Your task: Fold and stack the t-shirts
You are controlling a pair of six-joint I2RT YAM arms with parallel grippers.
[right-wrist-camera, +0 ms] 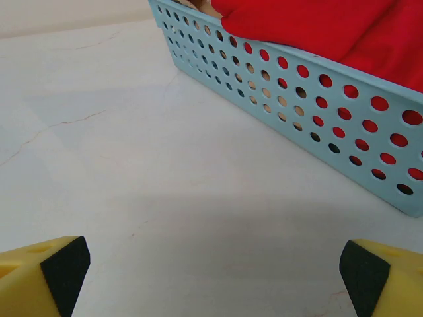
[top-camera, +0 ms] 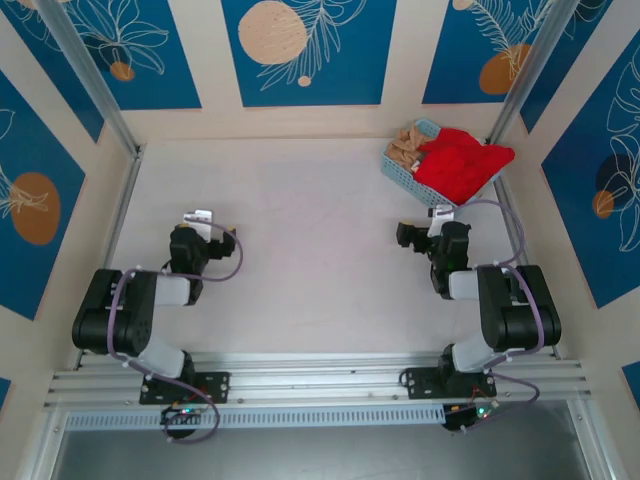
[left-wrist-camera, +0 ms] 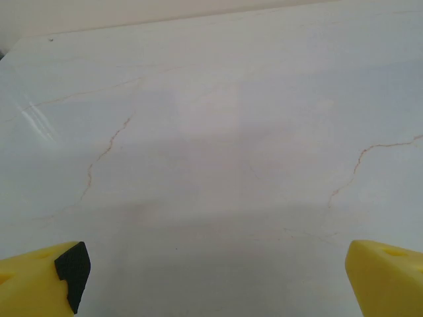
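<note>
Clearly the red t-shirt [top-camera: 462,165], heaped in the blue basket [top-camera: 396,170], lies just ahead-right of the right end effector [top-camera: 409,237], far from the left end effector [top-camera: 200,217]; both gape empty

Basket [top-camera: 407,180]: right part and far rim hidden under red shirt [top-camera: 465,165]. Tan shirts [top-camera: 405,143]: bunched, partly covered by red shirt; count cannot be told.
Right wrist view: basket [right-wrist-camera: 310,99] cut off by top and right edges. Red shirt [right-wrist-camera: 330,26] cut off likewise. Tan shirts [right-wrist-camera: 209,8] a sliver at top edge, otherwise glimpsed through wall holes.
Left gripper [left-wrist-camera: 215,277], right gripper [right-wrist-camera: 215,271]: fingers cut off by bottom edge.
</note>
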